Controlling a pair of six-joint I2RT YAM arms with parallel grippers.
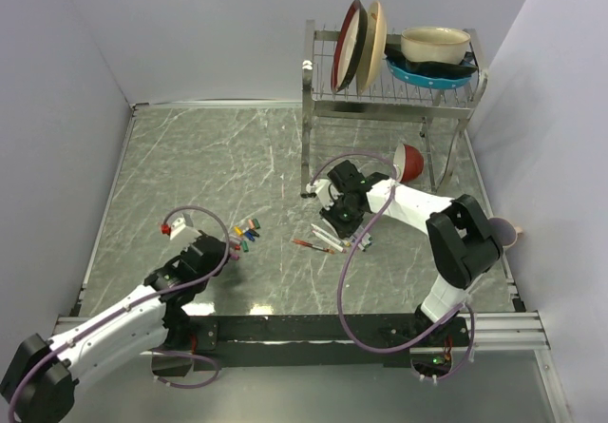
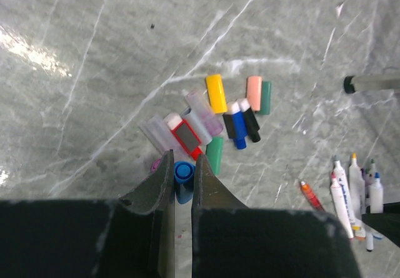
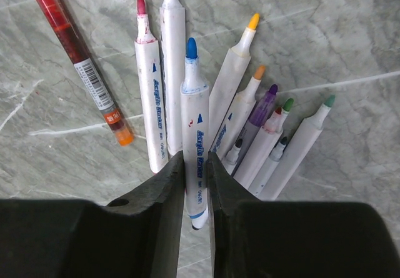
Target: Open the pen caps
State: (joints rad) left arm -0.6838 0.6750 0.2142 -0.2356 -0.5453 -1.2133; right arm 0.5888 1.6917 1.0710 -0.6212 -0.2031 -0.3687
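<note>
Pinching a blue cap (image 2: 183, 173) at bottom center, the left claw (image 2: 183, 158) is clamped tight, while the right claw (image 3: 194, 159) is opening around a blue-tipped marker (image 3: 194, 103).

"Acrylic Marker" runs in blue down the blue-tipped marker (image 3: 195, 122); the red pen (image 3: 75, 47) carries a barcode.

Left claw (image 2: 182, 168), right claw (image 3: 195, 168): one pinched tight, the other opening

Marble-look tabletop (image 1: 209, 166), plain walls (image 1: 190, 33) (perhaps lilac).
</note>
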